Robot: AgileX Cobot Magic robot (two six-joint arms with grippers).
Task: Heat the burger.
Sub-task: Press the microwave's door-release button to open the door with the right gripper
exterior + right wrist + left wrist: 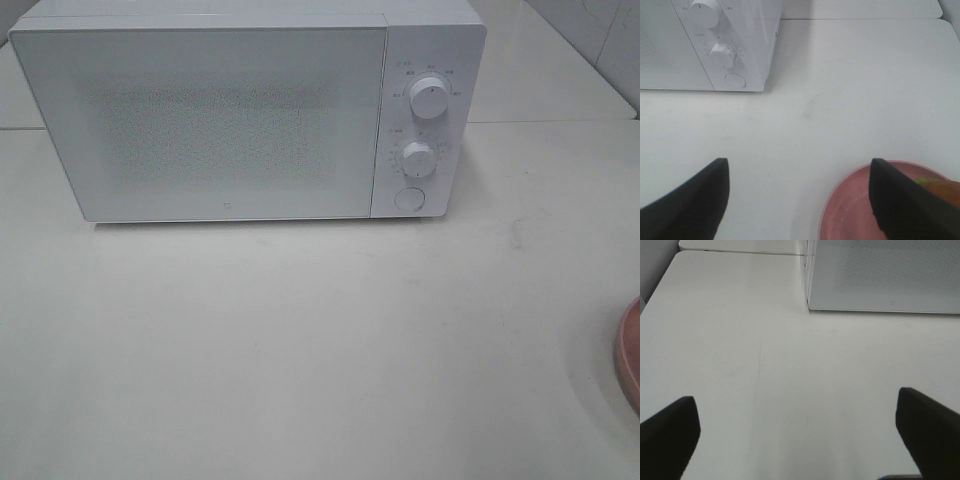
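The burger shows only in the right wrist view, as a sliver of brown bun and green lettuce on a pink plate, mostly hidden behind one finger. My right gripper hangs open over the table, partly above the plate's rim and empty. My left gripper is open and empty too, above bare table in front of the microwave's lower left corner. Neither gripper appears in the exterior high view, where only the plate's edge peeks in at the right border.
The white microwave stands at the back of the table with its door shut. Its panel on the right carries two knobs and a round button. Wide white tabletop lies in front.
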